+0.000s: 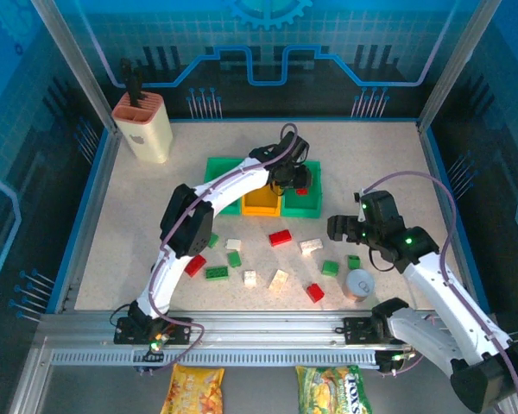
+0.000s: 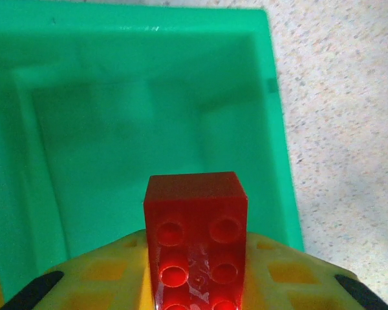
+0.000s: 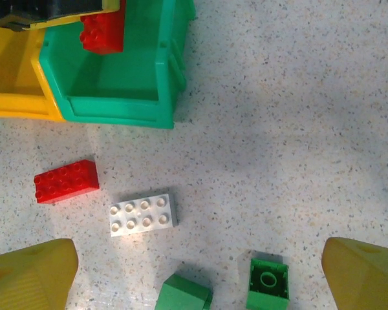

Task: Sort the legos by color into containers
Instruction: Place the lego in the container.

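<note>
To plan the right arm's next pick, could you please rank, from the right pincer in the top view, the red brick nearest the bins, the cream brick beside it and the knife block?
1. cream brick, just left of the right pincer.
2. red brick, farther left, mid-table.
3. knife block, far back-left corner.

red lego — glossy plastic | green bin — smooth plastic
</note>
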Robot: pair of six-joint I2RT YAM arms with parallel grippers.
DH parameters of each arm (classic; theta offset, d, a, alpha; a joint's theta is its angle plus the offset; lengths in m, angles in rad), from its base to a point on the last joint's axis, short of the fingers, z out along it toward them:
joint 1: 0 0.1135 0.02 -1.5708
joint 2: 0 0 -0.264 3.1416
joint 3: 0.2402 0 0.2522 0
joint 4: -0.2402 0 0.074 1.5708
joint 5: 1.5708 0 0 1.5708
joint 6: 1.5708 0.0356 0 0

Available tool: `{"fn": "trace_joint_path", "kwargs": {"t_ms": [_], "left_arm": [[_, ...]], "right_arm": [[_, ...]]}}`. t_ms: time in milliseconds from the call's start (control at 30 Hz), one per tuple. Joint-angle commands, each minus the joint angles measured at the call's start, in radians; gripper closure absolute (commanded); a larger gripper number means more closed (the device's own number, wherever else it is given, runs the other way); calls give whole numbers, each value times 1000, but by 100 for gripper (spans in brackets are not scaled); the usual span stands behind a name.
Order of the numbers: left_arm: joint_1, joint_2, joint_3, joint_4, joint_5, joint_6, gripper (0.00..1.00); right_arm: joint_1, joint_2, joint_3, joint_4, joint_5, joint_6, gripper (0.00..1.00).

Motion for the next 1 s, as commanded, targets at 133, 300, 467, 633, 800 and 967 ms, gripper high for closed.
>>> {"fn": "trace_joint_path", "kwargs": {"t_ms": [133,300,467,633,800,967], "left_arm": [[-6,28,50,-34,19,12,63],[-5,8,50,-37,3,16,60],[-6,-15,47,-44,1,21,57],[-5,-37,38,-44,0,23,56],[-5,-79,8,-39,0,22,56],[0,-148,-59,-18,-5,19,56]], "right_arm": [[15,-27,-17,-48,26,22,2],[15,-19,-21,-43,20,22,2],[16,6,-18,-30,3,18,2],[15,22,-19,-16,-8,21,2],[16,42,-22,-5,-31,24,3],[27,89,-21,15,-57,29,4]]}}
